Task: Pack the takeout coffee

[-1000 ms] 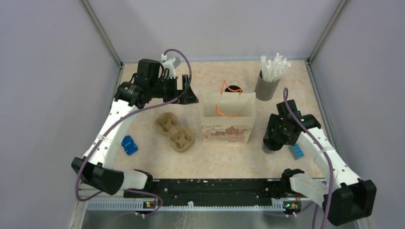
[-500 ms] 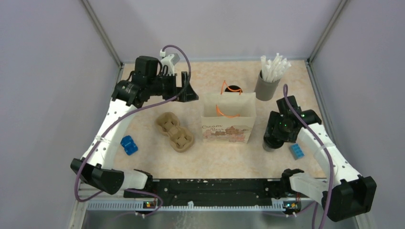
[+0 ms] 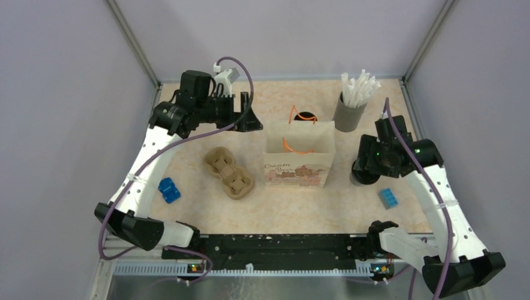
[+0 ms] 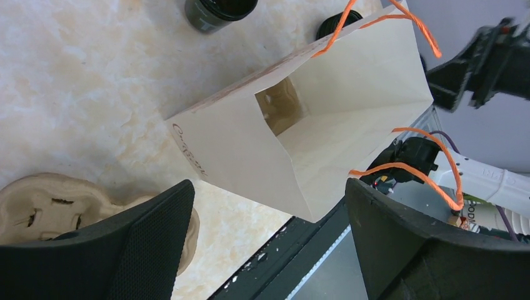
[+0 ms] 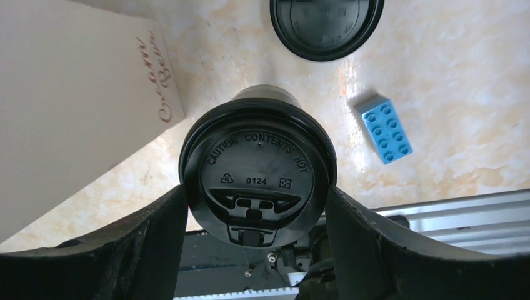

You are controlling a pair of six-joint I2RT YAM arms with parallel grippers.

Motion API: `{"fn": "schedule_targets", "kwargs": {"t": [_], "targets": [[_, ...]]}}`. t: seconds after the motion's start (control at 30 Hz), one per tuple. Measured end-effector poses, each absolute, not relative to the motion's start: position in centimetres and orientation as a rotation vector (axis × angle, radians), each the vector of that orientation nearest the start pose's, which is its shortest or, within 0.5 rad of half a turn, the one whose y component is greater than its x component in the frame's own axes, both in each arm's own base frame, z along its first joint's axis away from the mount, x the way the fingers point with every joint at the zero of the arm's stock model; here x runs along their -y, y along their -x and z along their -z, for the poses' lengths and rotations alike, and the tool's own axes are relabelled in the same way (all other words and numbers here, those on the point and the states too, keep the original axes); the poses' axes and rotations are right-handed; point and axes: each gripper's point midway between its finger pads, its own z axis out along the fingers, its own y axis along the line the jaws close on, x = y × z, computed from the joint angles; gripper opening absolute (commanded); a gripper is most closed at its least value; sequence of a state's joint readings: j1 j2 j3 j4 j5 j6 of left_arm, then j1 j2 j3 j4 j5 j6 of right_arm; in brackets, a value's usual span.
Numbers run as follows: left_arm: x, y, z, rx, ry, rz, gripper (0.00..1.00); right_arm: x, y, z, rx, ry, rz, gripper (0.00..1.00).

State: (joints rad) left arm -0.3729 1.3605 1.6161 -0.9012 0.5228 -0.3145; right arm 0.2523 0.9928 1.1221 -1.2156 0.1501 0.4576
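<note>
A black-lidded coffee cup (image 5: 257,169) sits between the fingers of my right gripper (image 5: 255,203), which is shut on it. In the top view that gripper (image 3: 365,170) is just right of the paper bag (image 3: 299,159), with the cup mostly hidden under the wrist. The bag (image 4: 325,119) stands upright and open, its orange handles up. A brown pulp cup carrier (image 3: 229,173) lies on the table left of the bag. My left gripper (image 3: 247,119) hovers behind and left of the bag. In its wrist view the left gripper (image 4: 269,240) is open and holds nothing.
A second black cup (image 3: 305,117) stands behind the bag. Another black lid (image 5: 326,24) shows on the table beyond the held cup. A grey holder of white straws (image 3: 348,111) is at the back right. Blue bricks lie at the left (image 3: 169,189) and right (image 3: 388,198).
My right arm has risen, lifting the cup higher above the table. The left gripper has shifted slightly toward the back.
</note>
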Motion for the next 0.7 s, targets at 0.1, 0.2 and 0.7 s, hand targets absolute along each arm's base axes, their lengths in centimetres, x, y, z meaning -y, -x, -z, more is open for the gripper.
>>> {"fn": "schedule_targets", "kwargs": {"t": [0.1,0.2,0.7], "targets": [[22.6,-27.7,-32.3,-2.273,-0.395,0.963,0.92,-4.0,-19.9,-22.4,-2.541,-0.274,-0.053,0.69],[24.0,-27.4,-31.9,-2.297,-0.425,0.973,0.89,-4.1,-21.2,-26.8,-2.439,-0.231,-0.076,0.69],[26.4,-27.3,-30.1,-2.341,-0.492,0.920,0.60,-8.4,-22.3,-40.0,-2.087,0.139,-0.368,0.66]]}}
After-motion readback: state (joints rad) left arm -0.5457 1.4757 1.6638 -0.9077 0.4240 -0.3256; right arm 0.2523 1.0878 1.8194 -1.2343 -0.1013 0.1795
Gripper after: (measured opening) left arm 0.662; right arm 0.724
